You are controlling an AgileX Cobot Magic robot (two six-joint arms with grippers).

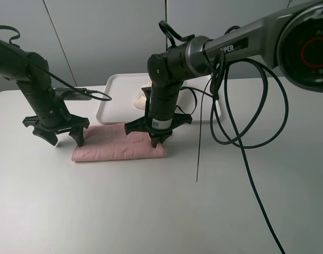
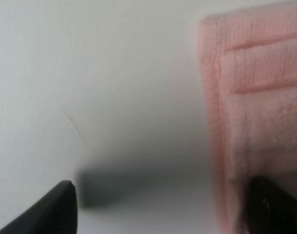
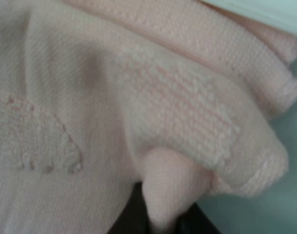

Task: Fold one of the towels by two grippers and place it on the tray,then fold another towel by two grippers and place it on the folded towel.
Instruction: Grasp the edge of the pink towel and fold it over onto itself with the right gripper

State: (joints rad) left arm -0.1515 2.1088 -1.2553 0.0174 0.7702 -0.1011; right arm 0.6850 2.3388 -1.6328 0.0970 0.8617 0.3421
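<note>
Cream towel (image 1: 140, 100) mostly hidden (behind arm (image 1: 164, 98)).

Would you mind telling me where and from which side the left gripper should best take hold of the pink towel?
Probably the short end of the pink towel nearest the left gripper, from above. The towel lies flat as a long strip, the right gripper is shut on its other end, and the left one's open jaws straddle that edge.

White table (image 1: 98, 211): pink towel (image 1: 119, 147) (folded strip), white tray (image 1: 115, 99) behind, cable (image 1: 241, 147) trailing.
</note>
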